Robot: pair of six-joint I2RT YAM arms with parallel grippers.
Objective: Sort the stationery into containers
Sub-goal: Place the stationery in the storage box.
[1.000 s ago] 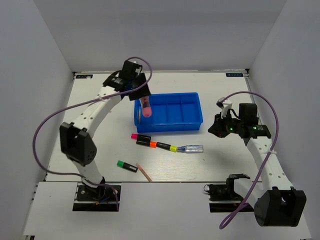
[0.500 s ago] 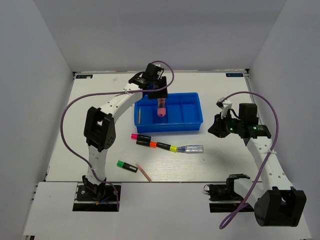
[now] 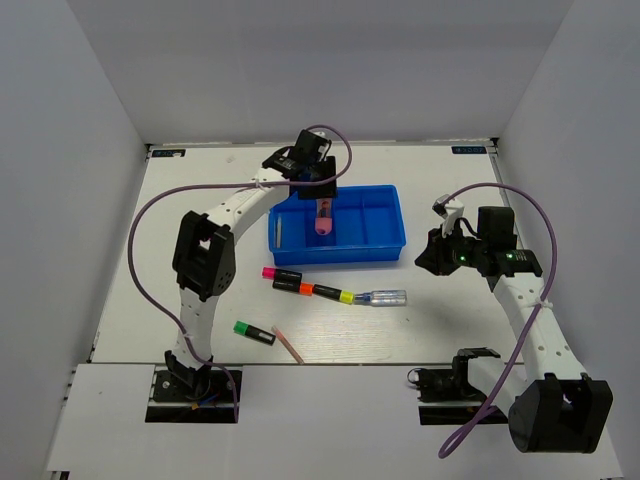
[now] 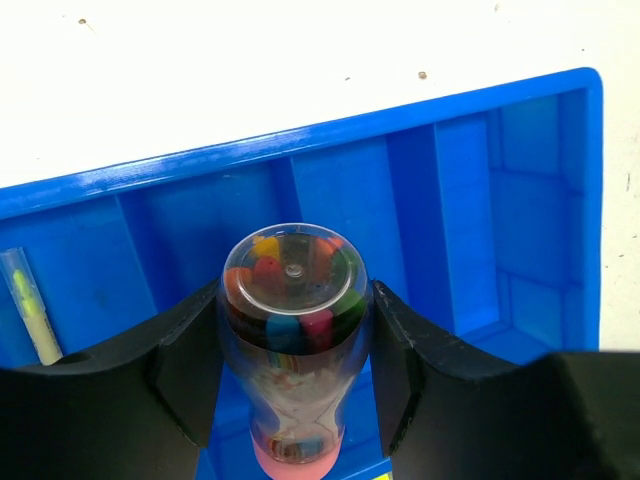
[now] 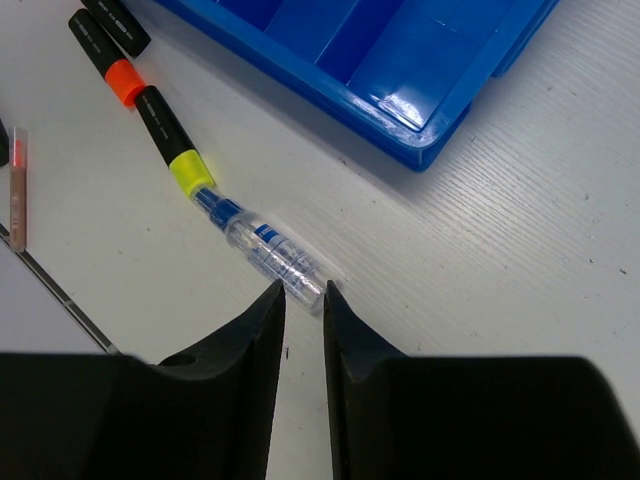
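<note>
You're at robot test cell, lab-style rig. Proof: white counter [image 3: 420, 180] boxed by plain grey walls [image 3: 60, 200] left, right and behind blue tray [image 3: 340, 258]. Left arm [image 3: 235, 205] and right arm [image 3: 530, 310] bolted at near counter edge, in front of tray. Purple cables [image 3: 520, 190] loop loose from both arms, left and right of tray.

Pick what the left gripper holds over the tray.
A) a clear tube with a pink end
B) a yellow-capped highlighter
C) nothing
A: the left gripper presses both sides of a clear, pink-ended tube above the tray.
</note>
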